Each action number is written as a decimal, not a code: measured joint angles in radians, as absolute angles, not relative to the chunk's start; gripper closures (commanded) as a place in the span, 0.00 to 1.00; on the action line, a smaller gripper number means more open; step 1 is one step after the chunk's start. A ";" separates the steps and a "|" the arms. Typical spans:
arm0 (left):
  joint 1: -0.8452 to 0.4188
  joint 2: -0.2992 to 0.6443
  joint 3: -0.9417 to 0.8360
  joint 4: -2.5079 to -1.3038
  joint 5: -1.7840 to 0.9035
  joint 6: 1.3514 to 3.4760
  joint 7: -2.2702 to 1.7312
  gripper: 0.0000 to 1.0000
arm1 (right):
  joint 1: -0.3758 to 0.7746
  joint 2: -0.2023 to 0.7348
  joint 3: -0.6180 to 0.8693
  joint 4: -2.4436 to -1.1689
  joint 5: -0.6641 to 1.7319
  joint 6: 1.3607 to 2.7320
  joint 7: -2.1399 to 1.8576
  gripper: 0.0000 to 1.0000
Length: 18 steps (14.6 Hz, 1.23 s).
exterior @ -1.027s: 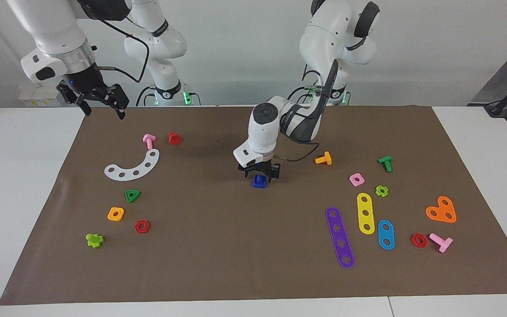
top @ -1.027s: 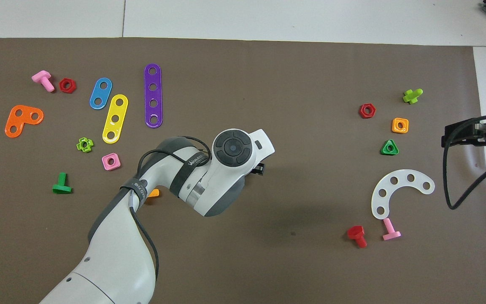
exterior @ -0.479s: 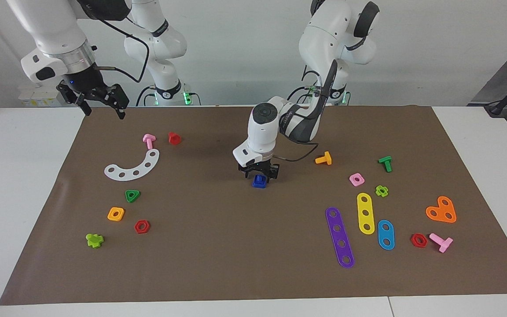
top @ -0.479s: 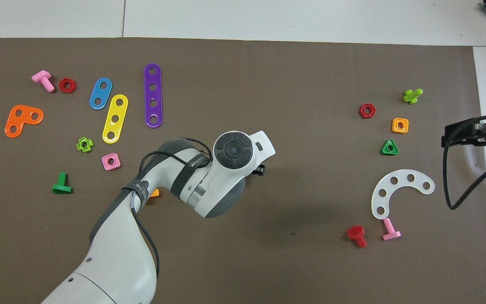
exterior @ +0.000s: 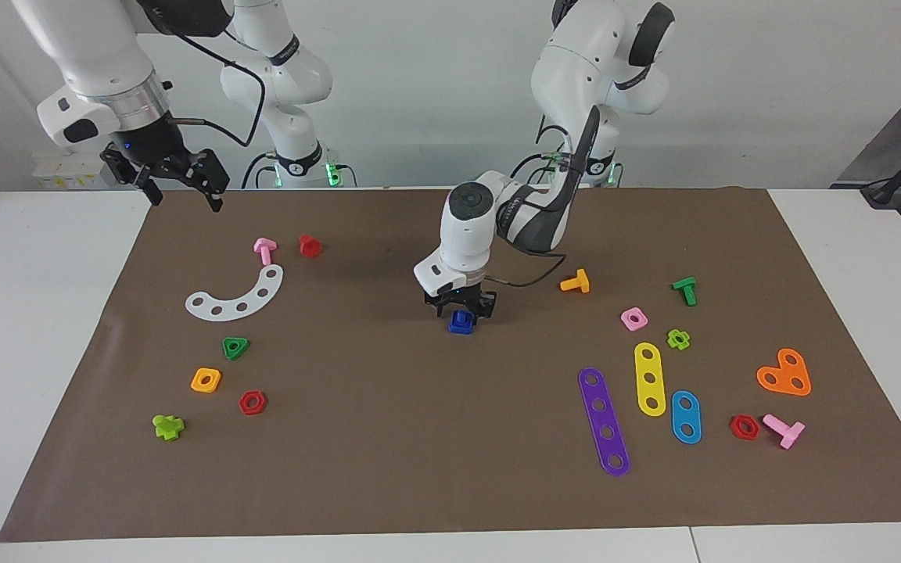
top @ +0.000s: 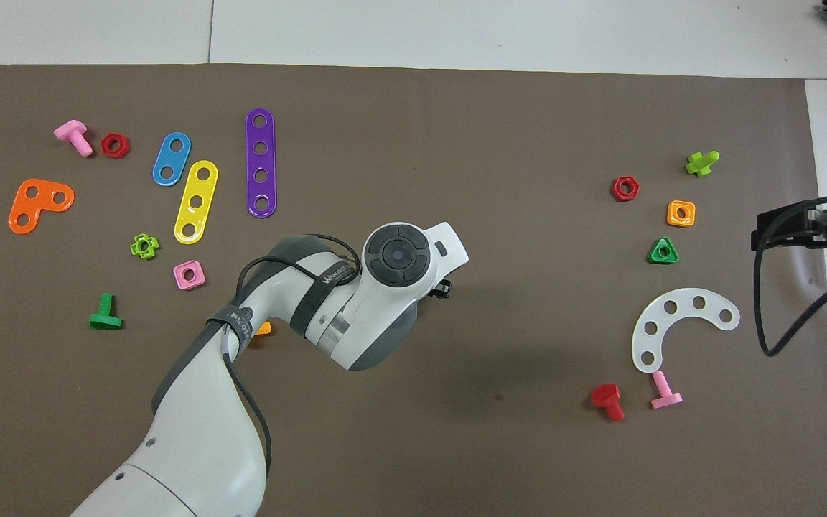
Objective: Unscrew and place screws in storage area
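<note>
Screws (exterior: 461, 322): square, dark-blue plastic block on brown paper mat (exterior: 388, 453).

A white curved perforated strip (exterior: 236, 294) lies near the right arm's end of the counter (exterior: 28, 313), a pink bolt (exterior: 264, 250) and red bolt (exterior: 309, 245) beside it. Purple (exterior: 604, 421), yellow (exterior: 648, 378) and blue (exterior: 685, 417) strips lie toward the other end.

The left arm reaches out low over the middle of the desk (exterior: 67, 313), wrist bent steeply down, its black two-finger tool (exterior: 461, 310) pointing straight down, fingers set either side of a small blue piece. The right arm waits raised over the desk's edge at its own end, its black tool (exterior: 181, 188) spread wide.
</note>
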<state>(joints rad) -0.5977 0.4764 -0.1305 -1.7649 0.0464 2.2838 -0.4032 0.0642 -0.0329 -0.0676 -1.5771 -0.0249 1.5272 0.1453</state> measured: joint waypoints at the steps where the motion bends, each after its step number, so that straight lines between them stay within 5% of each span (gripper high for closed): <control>1: -0.598 0.476 -0.130 -1.764 0.046 2.284 -0.403 0.21 | 0.064 -0.033 -0.068 -1.577 -0.025 1.527 0.145 0.00; 18: -0.598 0.475 -0.128 -1.758 0.047 2.275 -0.401 0.38 | 0.064 -0.033 -0.068 -1.577 -0.025 1.527 0.145 0.00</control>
